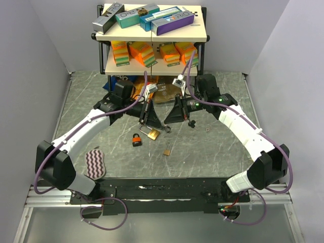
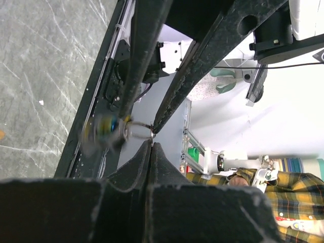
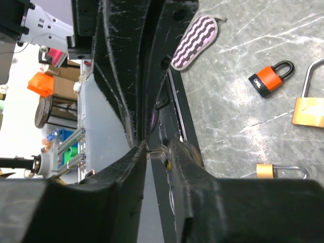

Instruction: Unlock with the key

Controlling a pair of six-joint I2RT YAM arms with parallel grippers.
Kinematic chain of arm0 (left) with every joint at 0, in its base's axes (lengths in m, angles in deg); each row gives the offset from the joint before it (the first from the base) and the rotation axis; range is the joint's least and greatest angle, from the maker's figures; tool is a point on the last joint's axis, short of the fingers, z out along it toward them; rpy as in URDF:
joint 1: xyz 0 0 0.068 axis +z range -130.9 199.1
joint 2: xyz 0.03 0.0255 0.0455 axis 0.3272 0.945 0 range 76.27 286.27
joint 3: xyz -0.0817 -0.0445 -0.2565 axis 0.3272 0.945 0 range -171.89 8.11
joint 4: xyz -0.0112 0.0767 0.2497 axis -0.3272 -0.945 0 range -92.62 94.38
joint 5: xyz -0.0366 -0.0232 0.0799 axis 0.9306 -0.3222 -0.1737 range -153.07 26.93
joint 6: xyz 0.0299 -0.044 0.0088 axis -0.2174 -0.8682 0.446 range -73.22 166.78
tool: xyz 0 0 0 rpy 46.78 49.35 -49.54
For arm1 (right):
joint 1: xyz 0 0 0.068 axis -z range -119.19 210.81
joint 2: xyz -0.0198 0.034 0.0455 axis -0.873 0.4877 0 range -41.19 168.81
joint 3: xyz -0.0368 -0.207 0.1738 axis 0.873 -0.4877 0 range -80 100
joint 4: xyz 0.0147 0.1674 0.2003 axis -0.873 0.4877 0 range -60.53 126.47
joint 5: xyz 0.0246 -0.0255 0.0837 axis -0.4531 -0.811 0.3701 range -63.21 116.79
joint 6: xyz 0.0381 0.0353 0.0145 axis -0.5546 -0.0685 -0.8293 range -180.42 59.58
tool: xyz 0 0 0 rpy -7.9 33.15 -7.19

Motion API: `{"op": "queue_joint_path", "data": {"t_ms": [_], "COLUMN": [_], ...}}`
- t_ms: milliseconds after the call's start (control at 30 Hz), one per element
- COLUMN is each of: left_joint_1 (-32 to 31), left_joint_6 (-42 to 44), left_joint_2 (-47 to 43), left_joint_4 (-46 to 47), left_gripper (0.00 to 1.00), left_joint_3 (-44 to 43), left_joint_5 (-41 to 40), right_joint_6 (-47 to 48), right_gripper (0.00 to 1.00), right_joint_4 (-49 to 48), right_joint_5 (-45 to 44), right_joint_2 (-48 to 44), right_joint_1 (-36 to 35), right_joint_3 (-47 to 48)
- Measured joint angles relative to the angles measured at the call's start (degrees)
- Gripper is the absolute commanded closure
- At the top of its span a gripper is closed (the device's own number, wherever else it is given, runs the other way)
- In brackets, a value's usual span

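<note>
My two grippers meet tip to tip over the middle of the table. My left gripper (image 1: 160, 124) (image 2: 151, 143) is shut on a thin metal piece that looks like the key (image 2: 150, 136). A blurred small padlock (image 2: 104, 131) with blue and yellow on it hangs beside it by a silvery loop. My right gripper (image 1: 167, 123) (image 3: 158, 151) is closing around the loop of that small padlock (image 3: 174, 154), whose body is outside its fingers. Whether the key is in the lock cannot be told.
On the table below lie an orange padlock (image 1: 136, 140) (image 3: 268, 78), a large brass padlock (image 1: 153, 134) (image 3: 310, 109) and a small brass padlock (image 1: 166, 150) (image 3: 271, 171). A striped pad (image 1: 94, 163) (image 3: 195, 43) lies near left. A shelf (image 1: 205, 38) with boxes stands behind.
</note>
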Motion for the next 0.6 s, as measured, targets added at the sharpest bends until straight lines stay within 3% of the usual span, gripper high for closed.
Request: {"op": "queue_joint_path", "data": {"t_ms": [467,533,600], "left_joint_1": [0.0,0.0,0.0], "left_joint_6": [-0.7,-0.7,-0.7], "left_joint_2": [0.0,0.0,0.0], "left_joint_4": [1.2,1.1,0.8], "left_gripper": [0.99,0.99,0.99], "left_joint_3": [0.2,0.4,0.5], "left_joint_5": [-0.5,-0.6,-0.5], "right_joint_6": [1.0,1.5,2.1], "right_gripper": [0.91,0.99,1.00], "right_joint_4": [0.7,1.4,2.4], "right_joint_5": [3.4,3.8,4.1], "right_joint_2": [0.7,1.2,1.8], "right_joint_1": [-0.6,-0.7,-0.9], "right_joint_3": [0.3,0.7,1.5]}}
